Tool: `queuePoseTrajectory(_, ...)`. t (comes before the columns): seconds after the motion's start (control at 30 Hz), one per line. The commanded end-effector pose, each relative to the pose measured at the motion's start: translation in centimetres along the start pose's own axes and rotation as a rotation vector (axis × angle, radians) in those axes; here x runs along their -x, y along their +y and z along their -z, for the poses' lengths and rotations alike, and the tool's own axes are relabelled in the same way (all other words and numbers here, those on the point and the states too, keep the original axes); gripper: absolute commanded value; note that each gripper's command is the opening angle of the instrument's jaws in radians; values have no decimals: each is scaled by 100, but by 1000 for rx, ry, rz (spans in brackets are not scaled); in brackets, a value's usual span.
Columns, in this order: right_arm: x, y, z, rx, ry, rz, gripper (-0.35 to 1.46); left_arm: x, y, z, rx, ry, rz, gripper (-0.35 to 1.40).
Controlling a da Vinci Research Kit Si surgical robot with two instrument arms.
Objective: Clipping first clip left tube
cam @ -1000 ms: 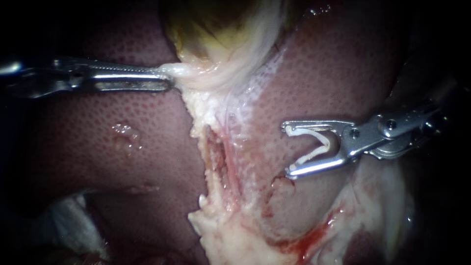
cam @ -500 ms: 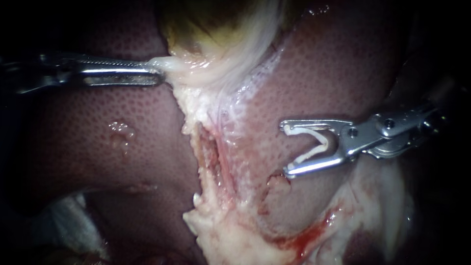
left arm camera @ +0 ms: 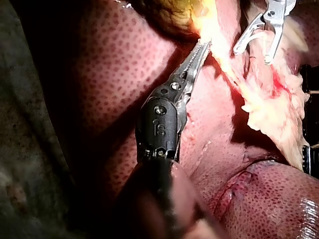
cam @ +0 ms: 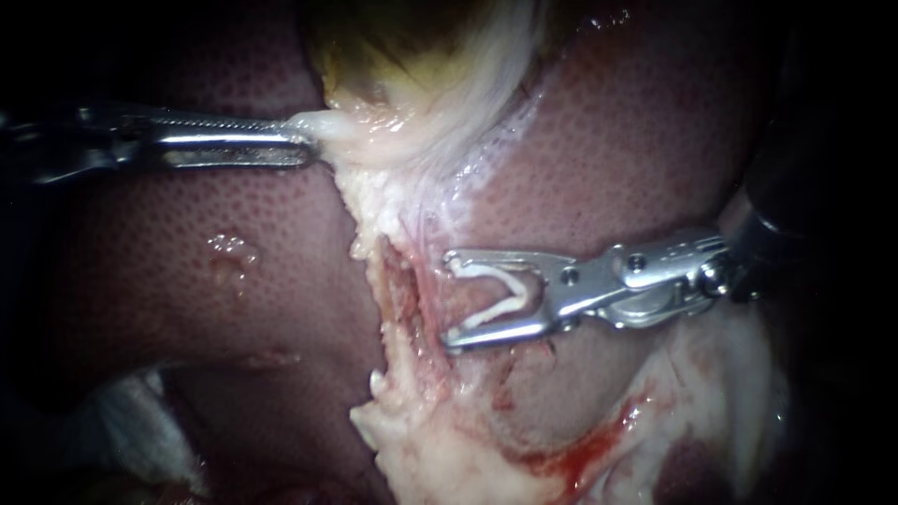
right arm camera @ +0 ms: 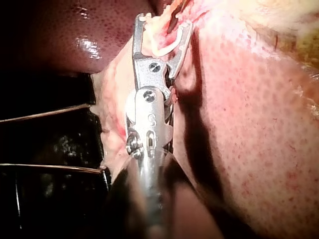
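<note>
The liver (cam: 215, 299) fills the scene as a dark red-brown surface, finely stippled and wet, with a small blistered patch on its left lobe. At the upper edge sits the gallbladder (cam: 402, 56), yellow-green and glossy. It thins downwards into stringy white membrane. Below that, a ragged ridge of pale fat (cam: 421, 449) runs down the middle, crumbly in texture and stained with blood at its lower right.

The left instrument (cam: 311, 142), of slim steel with a toothed claw, is pinching a white fold of tissue (cam: 327, 126) at the gallbladder's foot.

The tube (cam: 432, 295) is a thin pink cord lying in the raw groove just right of the fat ridge. The right instrument (cam: 449, 299) has its claw spread wide with both tips at the tube. I cannot tell whether the cord lies inside the opening. Seated in the claw is a white clip (cam: 494, 313), bent in an open V. Nothing stands between the claw and the tube; the fat ridge crowds the tube's far side.
</note>
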Motion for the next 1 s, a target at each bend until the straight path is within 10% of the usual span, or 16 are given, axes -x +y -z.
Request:
queuePoseTrajectory(0.03,3,0,-4,0,0,-1,60,0,0,0,0,0,0,-35)
queuePoseTrajectory(1.0,19,6,-49,-51,-1,-43,60,-2,5,-3,5,0,1,-35)
